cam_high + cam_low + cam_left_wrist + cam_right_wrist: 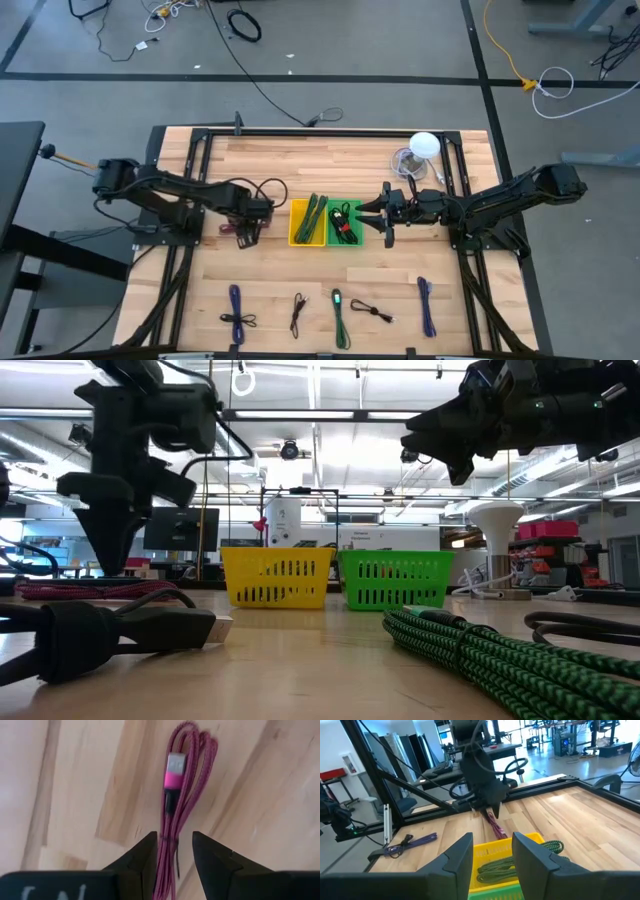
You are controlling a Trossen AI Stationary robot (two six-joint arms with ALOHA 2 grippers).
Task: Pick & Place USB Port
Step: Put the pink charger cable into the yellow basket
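Left wrist view has the left tool [172,855] open astride the pink cable [182,795] mid-frame on the tabletop [75,780], light and floppy, so I'd pinch the bundled strands, not the plug.

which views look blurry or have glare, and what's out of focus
Low view: the black cable and green braided cable up close are soft, and bright ceiling lights glare behind the baskets. Left wrist view: the pink cable's plug is slightly blurred above the left gripper. High view: evenly lit.
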